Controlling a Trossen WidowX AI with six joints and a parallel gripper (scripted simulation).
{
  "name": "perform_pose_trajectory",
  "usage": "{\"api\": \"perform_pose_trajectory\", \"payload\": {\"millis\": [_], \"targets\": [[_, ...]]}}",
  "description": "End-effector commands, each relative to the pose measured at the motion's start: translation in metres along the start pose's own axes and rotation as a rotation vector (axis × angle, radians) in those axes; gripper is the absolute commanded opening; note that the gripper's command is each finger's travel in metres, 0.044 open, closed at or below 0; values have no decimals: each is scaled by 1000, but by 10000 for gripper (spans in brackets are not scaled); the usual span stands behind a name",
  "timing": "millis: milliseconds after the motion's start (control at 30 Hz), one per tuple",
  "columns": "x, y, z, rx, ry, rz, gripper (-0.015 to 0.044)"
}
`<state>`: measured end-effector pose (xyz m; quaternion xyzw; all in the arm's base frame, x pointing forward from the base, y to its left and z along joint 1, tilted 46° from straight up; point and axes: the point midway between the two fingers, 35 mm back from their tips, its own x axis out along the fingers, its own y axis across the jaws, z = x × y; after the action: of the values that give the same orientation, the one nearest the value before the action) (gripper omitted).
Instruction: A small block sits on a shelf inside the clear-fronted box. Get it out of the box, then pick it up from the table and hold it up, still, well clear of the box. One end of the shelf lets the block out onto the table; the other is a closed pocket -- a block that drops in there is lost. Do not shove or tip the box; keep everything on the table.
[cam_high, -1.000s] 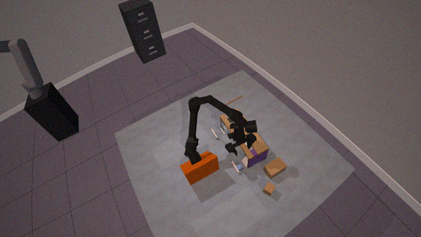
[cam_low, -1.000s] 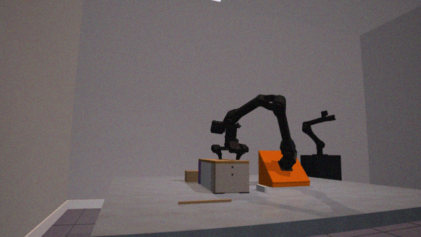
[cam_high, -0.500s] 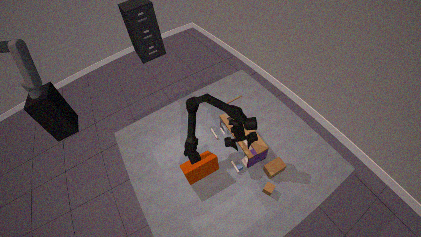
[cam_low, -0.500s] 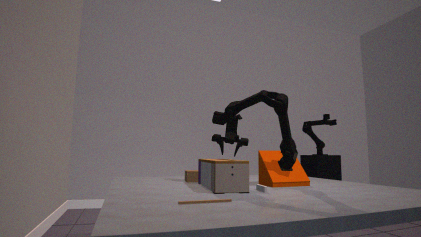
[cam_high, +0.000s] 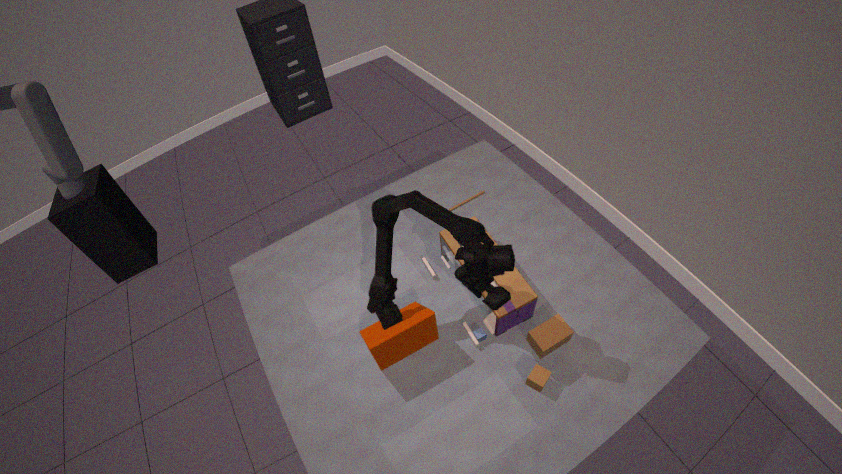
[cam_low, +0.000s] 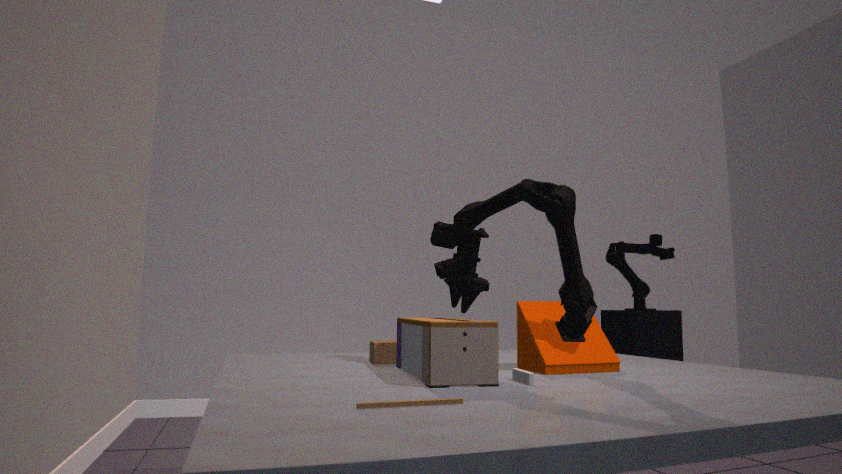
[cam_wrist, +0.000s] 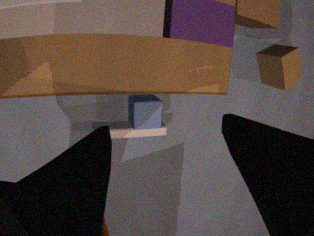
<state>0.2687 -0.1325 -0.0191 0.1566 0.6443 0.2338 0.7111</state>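
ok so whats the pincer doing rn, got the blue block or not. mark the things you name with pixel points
Pincer (cam_high: 493, 291) (cam_low: 459, 310) (cam_wrist: 168, 129): open, holding nothing; the blue block (cam_high: 480, 335) (cam_wrist: 148, 114) is on the table.

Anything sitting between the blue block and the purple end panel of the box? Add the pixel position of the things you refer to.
Top view: a pale ramp-like piece (cam_high: 490, 323) at the box's foot lies between the blue block (cam_high: 480, 335) (cam_wrist: 148, 114) and the purple panel (cam_high: 516, 317) (cam_wrist: 202, 21).

The top view looks steeply down from high up, well back — the exterior faces the box (cam_high: 521, 285) (cam_low: 463, 353) (cam_wrist: 125, 65) end-on from just above table height. The close wrist view points downward, sharing the blue block (cam_high: 480, 335) (cam_wrist: 147, 114) with the top.
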Motion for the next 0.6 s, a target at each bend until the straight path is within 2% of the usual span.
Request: {"api": "perform_pose_trajectory", "payload": {"millis": [0, 567], "targets": [[1, -10, -12, 935, -59, 106, 285], [-1, -22, -25, 2090, -8, 306, 285]]}}
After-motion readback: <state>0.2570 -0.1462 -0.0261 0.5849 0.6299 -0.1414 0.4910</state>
